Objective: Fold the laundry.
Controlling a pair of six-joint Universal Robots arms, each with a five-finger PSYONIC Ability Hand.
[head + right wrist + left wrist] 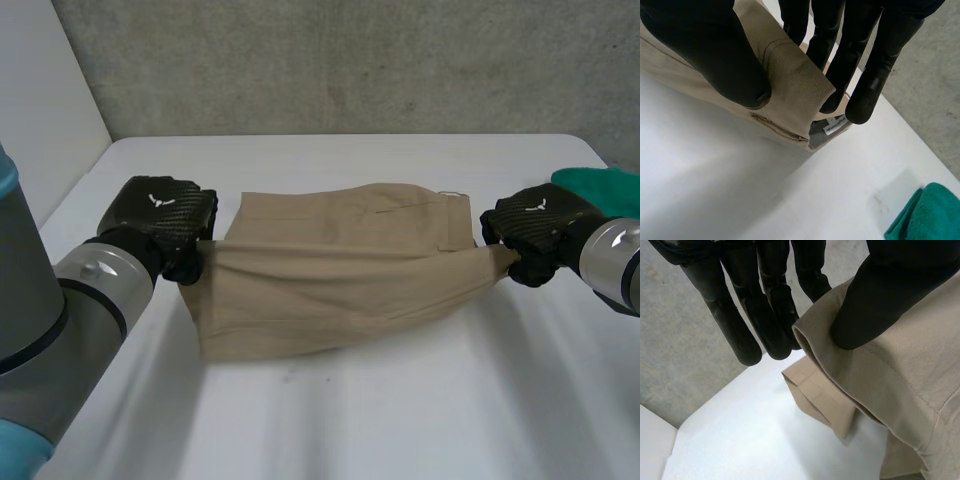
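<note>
The beige garment [340,270] (trousers or shorts, cannot tell which) lies in the middle of the bench [400,430], stretched betw. the two hands. The left hand [160,218] is at the garment's left end. In the left wrist view its thumb presses a hemmed edge against the fingers [767,320], so it grasps the cloth in a pinch. The right hand [535,225] is at the right end, where a small label [832,127] shows inside. It also pinches a thick band of cloth betw. thumb and fingers.

The held edge is raised and pulled taut. The far part of the garment rests flat on the bench.

Progress, in my judgement: approx. the middle of the work on this item. It seems already doubled, and a lengthwise fold is in hand but not yet laid down. Left to do: put the held edge over, release, smooth, prob. fold once more. A green cloth [600,188] sits at the bench's right side, near the right hand, and looks already folded.
</note>
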